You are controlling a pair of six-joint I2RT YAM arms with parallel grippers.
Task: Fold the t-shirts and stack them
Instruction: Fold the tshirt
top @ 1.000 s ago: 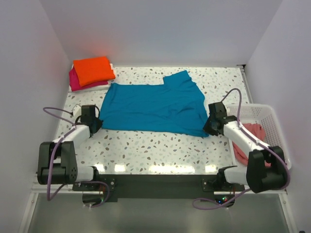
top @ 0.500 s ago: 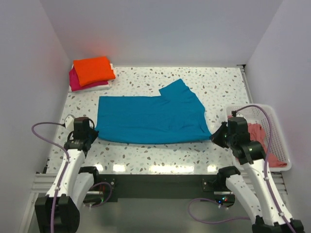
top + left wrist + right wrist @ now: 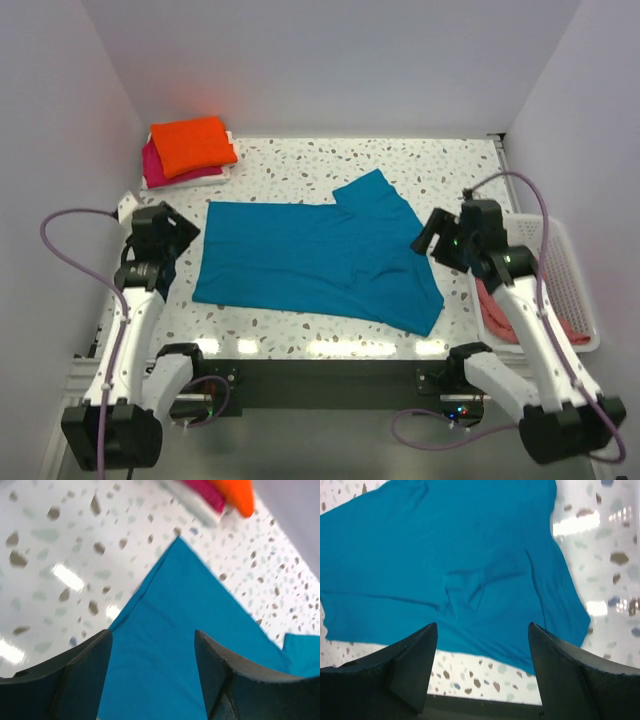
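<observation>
Tabletop [image 3: 440, 165] carries the teal shirt [image 3: 315, 255], spread flat across its middle with one sleeve pointing to the far side and the near right corner rumpled. At the far left corner the orange shirt [image 3: 192, 144] sits folded on the magenta shirt [image 3: 152, 164]. The salmon shirt [image 3: 495, 305] lies in the basket [image 3: 572, 268] at the right. The left gripper [image 3: 152, 640] hovers by the teal shirt's left edge and the right gripper [image 3: 482, 630] over its right part. Both are spread wide, grasping nothing.

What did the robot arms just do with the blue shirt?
The left gripper and right gripper dragged the teal t-shirt toward the near edge, then opened, let go and lifted off it. The folded stack and the basket stayed put.
</observation>
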